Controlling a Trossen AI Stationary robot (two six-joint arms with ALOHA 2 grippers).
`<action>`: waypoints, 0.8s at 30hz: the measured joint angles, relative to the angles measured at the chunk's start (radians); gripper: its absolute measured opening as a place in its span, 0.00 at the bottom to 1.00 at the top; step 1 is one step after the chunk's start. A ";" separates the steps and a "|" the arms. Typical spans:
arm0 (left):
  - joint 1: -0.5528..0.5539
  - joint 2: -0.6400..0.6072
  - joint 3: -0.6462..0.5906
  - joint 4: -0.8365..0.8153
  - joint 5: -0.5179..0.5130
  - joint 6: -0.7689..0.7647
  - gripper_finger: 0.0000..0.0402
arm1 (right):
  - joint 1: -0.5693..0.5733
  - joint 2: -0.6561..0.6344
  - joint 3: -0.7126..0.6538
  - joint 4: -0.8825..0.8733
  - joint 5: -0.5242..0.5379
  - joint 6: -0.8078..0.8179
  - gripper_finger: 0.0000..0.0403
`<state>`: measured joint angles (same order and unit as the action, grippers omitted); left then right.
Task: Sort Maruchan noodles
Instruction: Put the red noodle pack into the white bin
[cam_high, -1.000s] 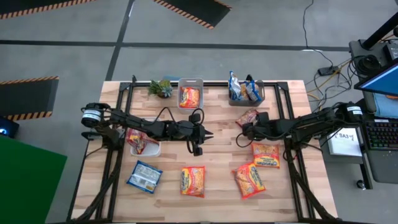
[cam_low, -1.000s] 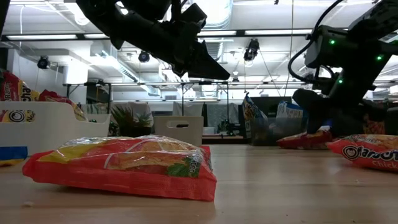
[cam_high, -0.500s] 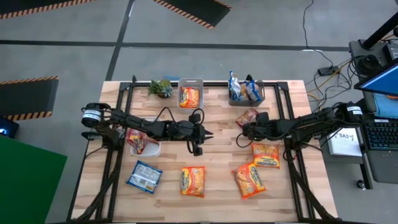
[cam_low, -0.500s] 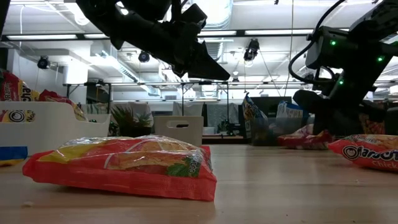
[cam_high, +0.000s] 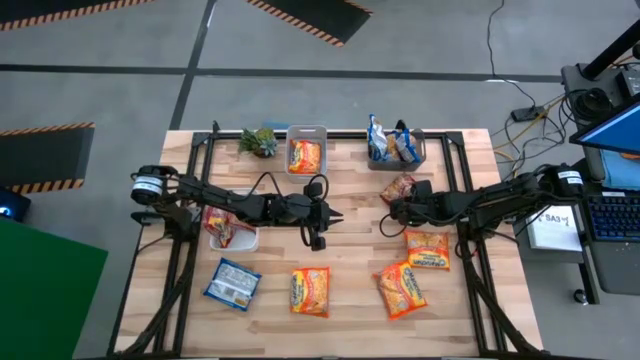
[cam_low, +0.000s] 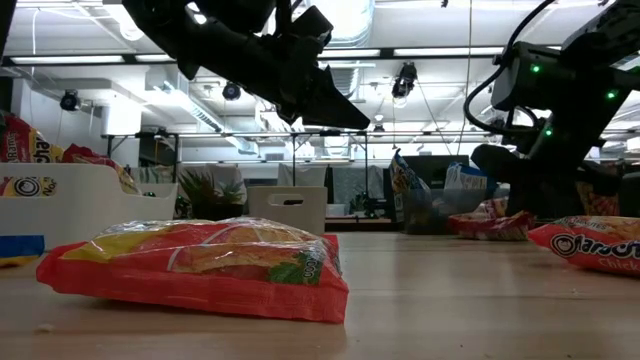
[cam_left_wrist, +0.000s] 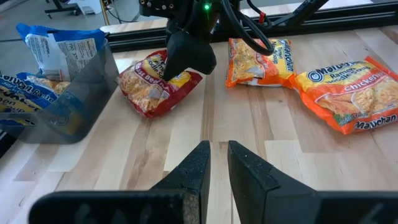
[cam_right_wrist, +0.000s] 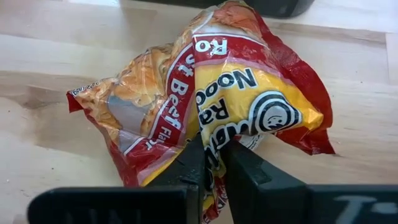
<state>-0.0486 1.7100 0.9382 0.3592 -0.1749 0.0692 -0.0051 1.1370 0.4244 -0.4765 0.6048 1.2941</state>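
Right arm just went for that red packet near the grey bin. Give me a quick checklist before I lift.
1. Right gripper shut on the crinkly red plastic noodle packet: ok.
2. Grip placement: pinches one edge only, so packet may swing: not ok.
3. Packet off the wooden table: not ok, not yet lifted.
4. Left gripper shut, empty, hovering mid-table, away from the packet: ok.
5. White bin with red packets has room: cannot tell.

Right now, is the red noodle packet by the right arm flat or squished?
Squished. The right gripper's fingers pinch the red noodle packet, and its plastic bunches up.
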 joint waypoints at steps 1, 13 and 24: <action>0.000 0.000 0.000 0.000 0.000 0.000 0.09 | 0.000 0.000 0.000 0.002 0.000 -0.003 0.08; 0.000 0.000 0.000 0.000 0.000 0.000 0.09 | 0.000 0.000 0.000 0.049 -0.011 -0.040 0.08; 0.002 -0.001 0.000 0.004 0.000 -0.047 0.09 | 0.003 0.011 0.000 0.252 -0.204 -0.194 0.08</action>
<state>-0.0466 1.7091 0.9382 0.3629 -0.1752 0.0219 -0.0022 1.1477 0.4244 -0.2247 0.4007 1.0997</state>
